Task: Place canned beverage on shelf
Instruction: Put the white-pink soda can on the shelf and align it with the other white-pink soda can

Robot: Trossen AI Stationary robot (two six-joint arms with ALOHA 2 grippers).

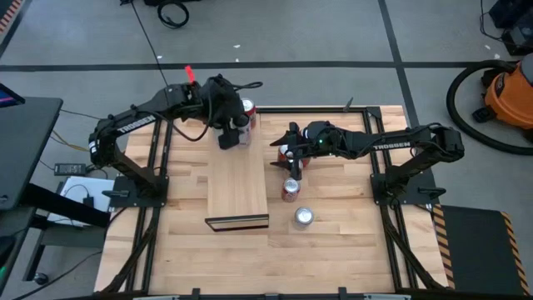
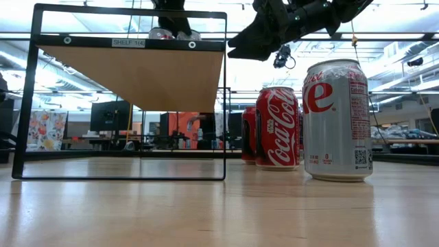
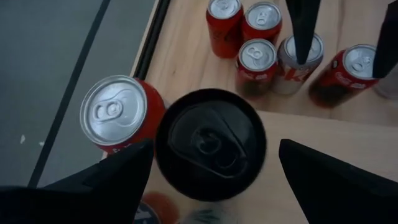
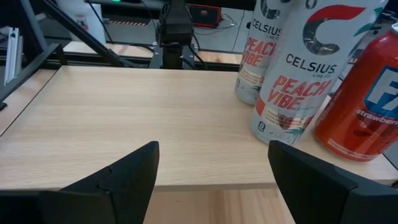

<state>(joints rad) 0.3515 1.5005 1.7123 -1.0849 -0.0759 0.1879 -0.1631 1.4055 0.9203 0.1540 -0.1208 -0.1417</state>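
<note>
Pale wood marks the shelf point(image 1: 237, 179), and we place everything else from it. At its end away from the dark-edged slot, several cans already stand on its top: two white Celsius cans point(image 4: 292, 74) and a red strawberry can point(image 4: 364, 99) show in the right wrist view. The left wrist view shows a black-topped can point(image 3: 210, 144) with a red can point(image 3: 118, 115) just beside it. The left gripper point(image 1: 229, 133) hangs over that same end with its jaws wide, the black-topped can between them. We see a gap on at least one side, so we judge it set down rather than gripped. The right gripper point(image 1: 289, 156) sits just off the shelf's long right edge, near the loaded end. Its jaws are partly apart with nothing between them, and they face across the bare shelf top. We reckon the job is well begun but unfinished. A red cola can point(image 1: 290, 190) and a silver can point(image 1: 304, 217) stand on the table beside the shelf's right edge toward the slot end. More cans stand in a cluster near the right gripper. Most of the shelf top toward the slot is unfilled.
</note>
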